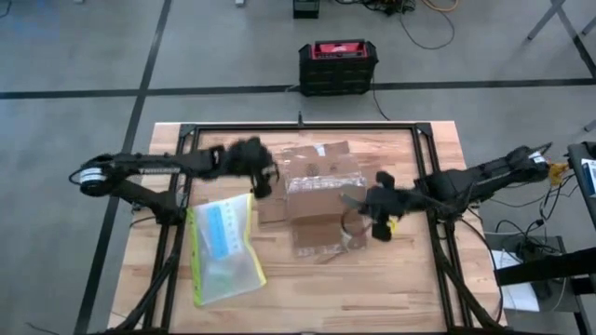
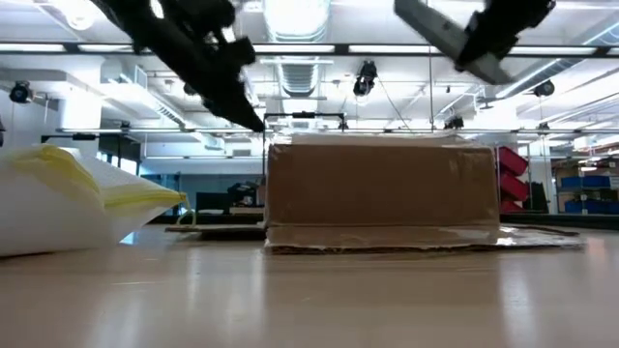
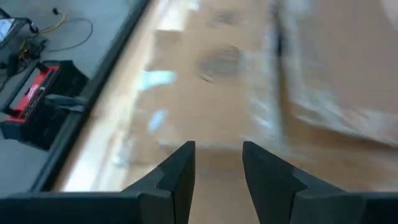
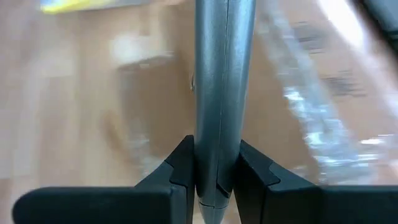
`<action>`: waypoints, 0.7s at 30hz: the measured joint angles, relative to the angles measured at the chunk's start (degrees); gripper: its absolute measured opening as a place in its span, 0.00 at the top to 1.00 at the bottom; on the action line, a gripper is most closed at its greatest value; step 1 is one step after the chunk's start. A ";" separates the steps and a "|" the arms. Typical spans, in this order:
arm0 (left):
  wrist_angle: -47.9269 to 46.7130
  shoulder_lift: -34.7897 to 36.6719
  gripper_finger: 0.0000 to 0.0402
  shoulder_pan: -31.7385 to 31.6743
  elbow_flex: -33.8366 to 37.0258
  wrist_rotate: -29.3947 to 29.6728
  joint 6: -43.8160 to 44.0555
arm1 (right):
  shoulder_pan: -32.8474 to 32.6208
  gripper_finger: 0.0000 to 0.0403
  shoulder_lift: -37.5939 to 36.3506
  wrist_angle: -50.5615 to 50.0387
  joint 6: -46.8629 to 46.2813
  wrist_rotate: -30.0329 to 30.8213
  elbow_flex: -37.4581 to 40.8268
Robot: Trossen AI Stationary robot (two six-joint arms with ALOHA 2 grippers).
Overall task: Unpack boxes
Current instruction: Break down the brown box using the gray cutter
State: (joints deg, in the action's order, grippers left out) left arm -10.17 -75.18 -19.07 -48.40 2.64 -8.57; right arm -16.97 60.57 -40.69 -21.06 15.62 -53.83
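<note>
The carton (image 1: 321, 191) lies mid-bench (image 1: 410, 288), flaps splayed and tape shining, with the pouch (image 1: 223, 247) just beside it on my left. My right fingers (image 1: 358, 207) pinch a grey blade (image 4: 217, 93) over its right edge, while my left fingers (image 1: 270, 177) hang spread and empty above its left edge.

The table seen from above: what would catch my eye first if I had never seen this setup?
Probably the brown cardboard box in the middle of the wooden table, flaps spread and streaked with shiny tape. Two dark arms meet over it: the left gripper hangs open at its left edge, and the right gripper at its right side is shut on a grey metal tool. A clear pouch with yellow-green edging lies at front left.
</note>
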 joint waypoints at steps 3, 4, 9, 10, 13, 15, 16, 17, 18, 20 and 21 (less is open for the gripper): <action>5.18 -5.53 0.71 -7.94 -1.77 -5.82 -2.61 | -4.39 0.87 1.63 0.63 -5.60 2.38 1.28; 6.49 -8.01 0.71 -9.47 -2.91 -6.60 -3.55 | -5.15 0.87 2.59 1.68 -6.58 2.52 1.60; 4.79 -20.05 0.71 -12.24 -10.11 -9.40 -7.18 | -5.74 0.87 9.18 9.11 -7.39 2.77 3.27; 4.06 -21.79 0.71 -12.46 -11.04 -10.47 -7.34 | -5.67 0.87 10.58 10.08 -6.89 2.55 3.39; 3.88 -24.99 0.71 -12.63 -12.35 -13.60 -7.37 | -5.14 0.87 14.13 10.37 -6.86 1.94 3.44; 2.85 -25.39 0.71 -12.59 -12.25 -14.34 -7.20 | -4.33 0.87 15.87 9.29 -7.50 1.58 3.44; 2.08 -25.30 0.71 -12.51 -12.06 -14.58 -7.18 | -3.76 0.87 16.47 8.13 -7.77 1.58 3.46; 0.82 -24.97 0.71 -12.28 -11.71 -15.05 -7.05 | -3.08 0.87 16.89 6.87 -7.87 1.55 3.48; -0.62 -24.46 0.71 -11.96 -11.23 -15.66 -6.92 | -2.31 0.87 17.27 5.68 -7.86 1.51 3.50; -2.94 -22.77 0.71 -10.93 -9.93 -15.88 -6.03 | -0.55 0.87 17.47 3.76 -7.37 1.51 3.50; -3.89 -21.62 0.71 -10.15 -9.04 -16.00 -5.67 | 0.43 0.87 17.47 3.05 -6.39 1.54 3.50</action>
State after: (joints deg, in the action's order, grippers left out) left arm -14.06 -96.80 -29.22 -57.43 -13.36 -14.24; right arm -16.55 78.04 -37.65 -27.45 17.15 -50.33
